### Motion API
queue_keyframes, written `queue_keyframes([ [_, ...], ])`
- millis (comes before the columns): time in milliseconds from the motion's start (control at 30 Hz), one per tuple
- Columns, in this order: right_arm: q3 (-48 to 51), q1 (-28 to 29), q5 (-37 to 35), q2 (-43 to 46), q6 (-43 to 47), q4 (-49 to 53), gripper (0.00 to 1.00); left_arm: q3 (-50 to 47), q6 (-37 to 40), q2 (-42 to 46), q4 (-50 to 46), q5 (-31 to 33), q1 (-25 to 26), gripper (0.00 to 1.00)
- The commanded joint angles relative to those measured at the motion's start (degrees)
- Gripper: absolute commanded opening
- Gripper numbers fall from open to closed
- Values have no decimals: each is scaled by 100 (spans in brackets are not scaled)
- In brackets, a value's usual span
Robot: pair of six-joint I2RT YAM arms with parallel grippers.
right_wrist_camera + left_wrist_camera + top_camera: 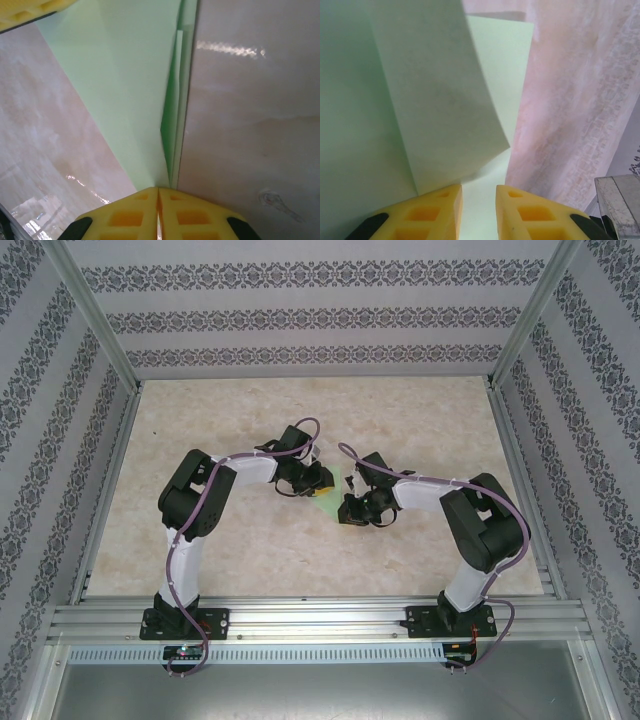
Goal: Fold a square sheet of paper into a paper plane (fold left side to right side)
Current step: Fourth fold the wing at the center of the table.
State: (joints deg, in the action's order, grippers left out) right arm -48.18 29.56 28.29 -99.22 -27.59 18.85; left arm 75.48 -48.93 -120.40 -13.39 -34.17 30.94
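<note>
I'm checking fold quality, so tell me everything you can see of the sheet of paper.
The sheet of paper is thin, plain, pale mint green, lying on the marbled table between the grippers. It is part-folded: one flap curls up over a flat layer. The right gripper is shut on its layered edge; the left gripper stands open over it.

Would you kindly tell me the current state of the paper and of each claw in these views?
Thin pale mint-green sheet of paper: partly folded, with one flap lifted and curling.
Left yellow-fingered claw: slightly open, with paper showing in the gap.
Right yellow-fingered claw: shut, tips at the paper's folded edge; I cannot tell whether it pinches the paper.
</note>
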Motion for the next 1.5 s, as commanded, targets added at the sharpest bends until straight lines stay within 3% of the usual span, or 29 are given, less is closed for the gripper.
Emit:
queue_keyframes([
  [0, 320, -12, -438, -182, -73, 316, 10, -52, 216, 363, -365, 473, -57, 27],
  [333, 240, 5, -530, -325, -10, 407, 9, -444, 97, 880, -225, 341, 221, 26],
  [800, 152, 67, -623, -413, 21, 514, 9, -368, -141, 584, 11, 170, 578, 25],
  [1133, 98, 172, -717, -547, 28, 610, 9, -430, -441, 230, 416, -48, 584, 25],
  [1467, 146, 285, -1001, -517, -6, 744, 8, -263, -132, 124, -133, 496, 300, 25],
])
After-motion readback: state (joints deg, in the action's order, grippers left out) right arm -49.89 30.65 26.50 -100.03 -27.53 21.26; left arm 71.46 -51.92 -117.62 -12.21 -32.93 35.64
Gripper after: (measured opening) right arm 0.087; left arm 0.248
